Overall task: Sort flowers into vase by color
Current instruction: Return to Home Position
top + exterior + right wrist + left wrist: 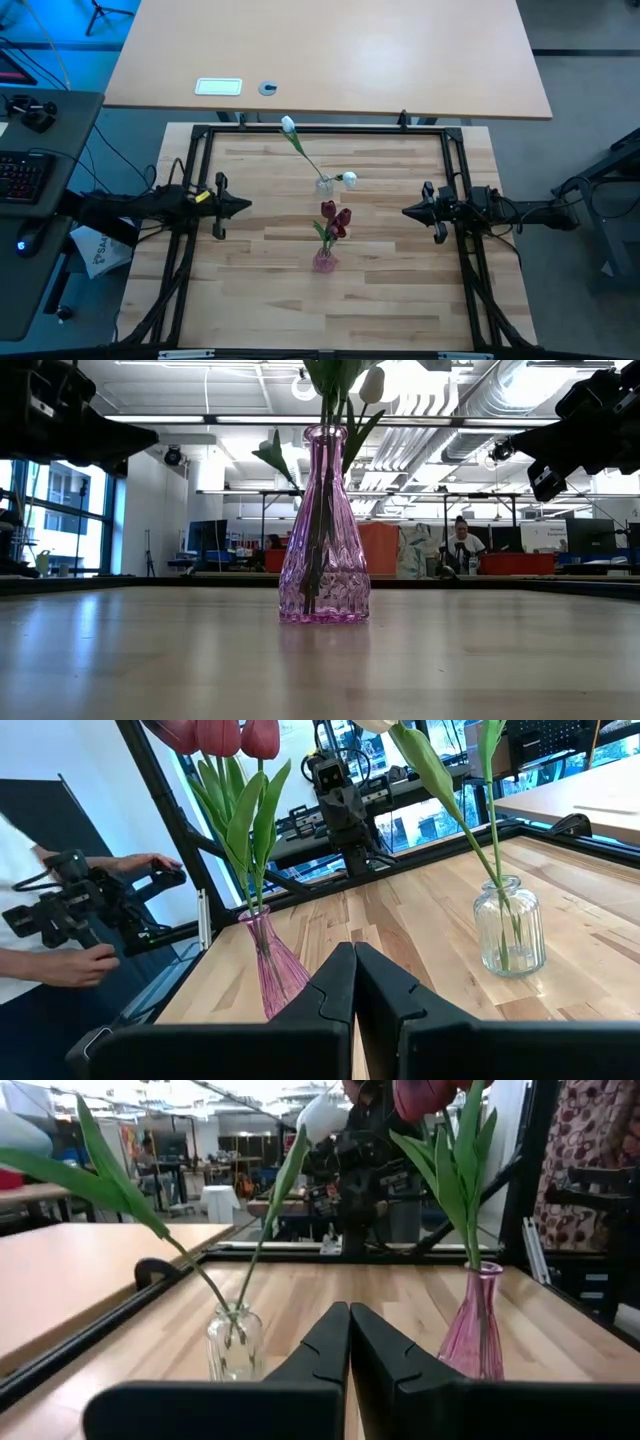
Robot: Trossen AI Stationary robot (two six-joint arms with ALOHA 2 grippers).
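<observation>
A pink glass vase (324, 263) stands near the table's middle and holds the dark red tulips (335, 217) by their stems; it shows large in the low view (323, 530). Just beyond it a clear glass vase (324, 185) holds two white tulips (288, 125), one leaning toward the far edge, one short (350, 180). My left gripper (247, 206) hovers shut at the table's left, pointing at the vases. My right gripper (405, 211) hovers shut at the right, facing them. The wrist views show both vases (236, 1344) (509, 928) ahead of the shut fingers.
A black frame (320, 130) borders the wooden table. Beyond the far edge lies a lighter tabletop (330, 55). A person's hands holding a dark device (80, 910) show off the table in the right wrist view. Bare wood lies toward the near edge.
</observation>
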